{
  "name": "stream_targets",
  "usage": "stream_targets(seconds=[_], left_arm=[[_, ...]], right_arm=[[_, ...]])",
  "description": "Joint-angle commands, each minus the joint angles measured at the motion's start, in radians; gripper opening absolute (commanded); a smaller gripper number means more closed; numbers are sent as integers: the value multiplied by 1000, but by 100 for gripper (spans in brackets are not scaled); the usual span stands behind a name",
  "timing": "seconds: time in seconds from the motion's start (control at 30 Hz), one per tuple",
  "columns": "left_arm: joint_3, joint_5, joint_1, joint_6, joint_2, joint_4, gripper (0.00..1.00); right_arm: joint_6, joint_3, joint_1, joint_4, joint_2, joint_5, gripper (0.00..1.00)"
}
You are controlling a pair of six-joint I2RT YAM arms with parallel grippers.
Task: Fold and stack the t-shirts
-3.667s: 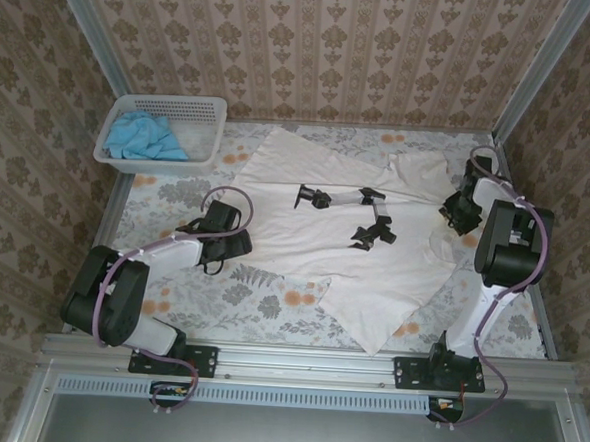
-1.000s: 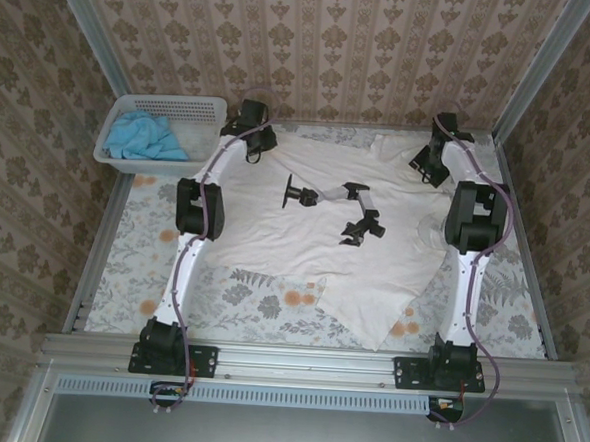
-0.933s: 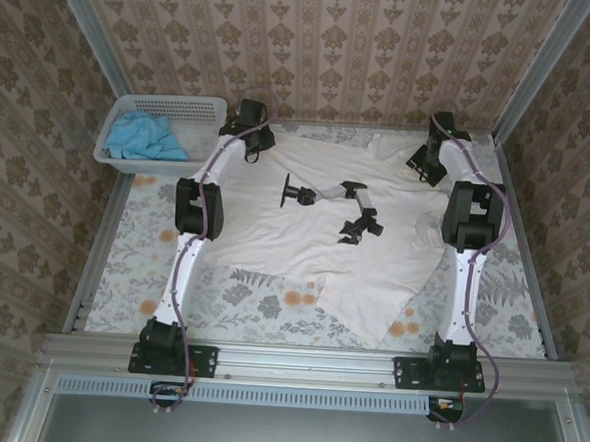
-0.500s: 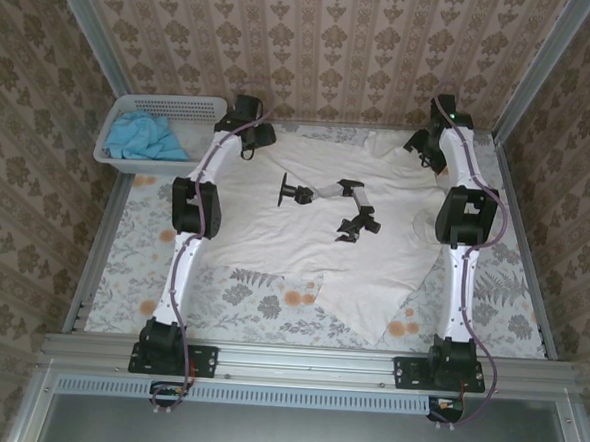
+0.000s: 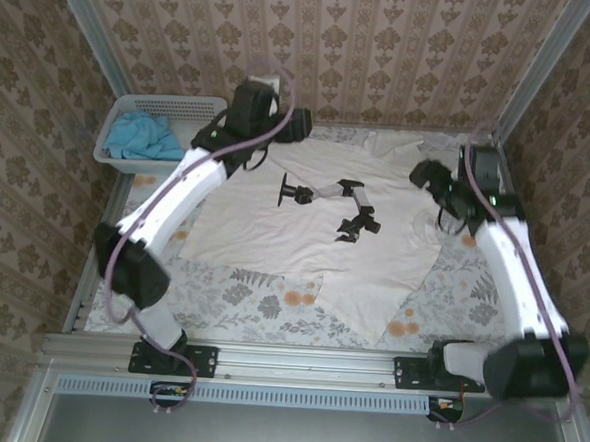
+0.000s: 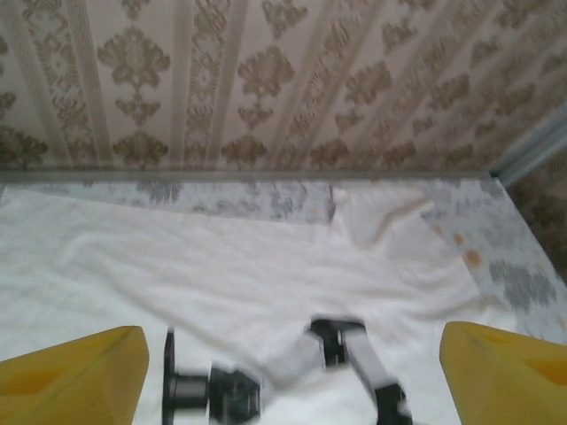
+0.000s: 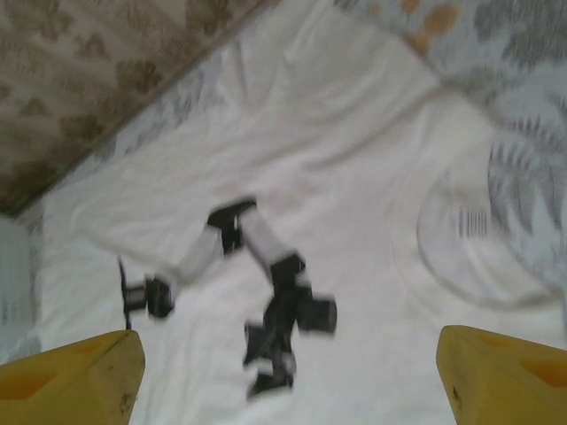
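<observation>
1. Beige damask wallpaper (image 5: 326, 43) lines the walls around a table under a floral cloth (image 5: 260, 299), seen from above.
2. A cream-white t-shirt (image 5: 265, 224) lies spread flat across the middle of the table. It lies sideways, with its neck opening (image 5: 437, 226) towards the right, one sleeve towards the far wall and the other towards the near edge.
3. A printed picture of a grey and black robot arm (image 5: 331, 203) sits at the centre of the cream-white t-shirt.
4. A sky-blue t-shirt (image 5: 140, 136) lies crumpled inside a white perforated basket (image 5: 162, 101), which stands off the cream-white t-shirt's far left corner.
5. The left gripper (image 6: 292, 376) hovers over the far left part of the cream-white t-shirt. Its wrist camera looks across the cloth to the wall.
6. Its yellow fingertips (image 6: 75, 372) stand wide apart at the lower corners of that view, with nothing gripped between them.
7. The right gripper (image 7: 288, 376) hangs over the right side of the cream-white t-shirt, close to the neck opening.
8. Its yellow fingertips are spread just as wide and hold nothing. The print and the neck opening appear blurred below them.
9. Both white arms reach over the cream-white t-shirt from bases at the near edge. Metal frame posts (image 5: 540, 71) rise beyond its far corners.
</observation>
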Motion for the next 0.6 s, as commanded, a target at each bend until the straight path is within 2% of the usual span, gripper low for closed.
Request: stream_targets(seconds=[0.0,0.13,0.2,0.27,0.3,0.4,0.47,0.57], left_arm=[[-317,-154,-11,-73,-171,-9,77],[-607,-193,3,-162,-411,-137,60],[-738,-158,37,-200,-530,-207,53],[-844,-152,73,-227,-622,-266,52],[-898,-154,109,-243,-679,-305,50],[-1021,-100,252,-250,-808,-335,48],[-1079,-64,322,-259,-849,-309,48],[-1102,-21,376,-288,-825,-258,47]], right_arm=[[100,-224,66,29,-135,-102,80],[112,-368,226,-101,-243,-152,72],[130,-418,313,-149,-241,-206,64],[187,-462,455,-146,-241,-159,62],[219,-483,544,-132,-238,-130,62],[292,-514,716,-117,-193,-71,62],[338,-543,783,-90,-168,-31,61],[411,-590,825,-77,-164,14,53]])
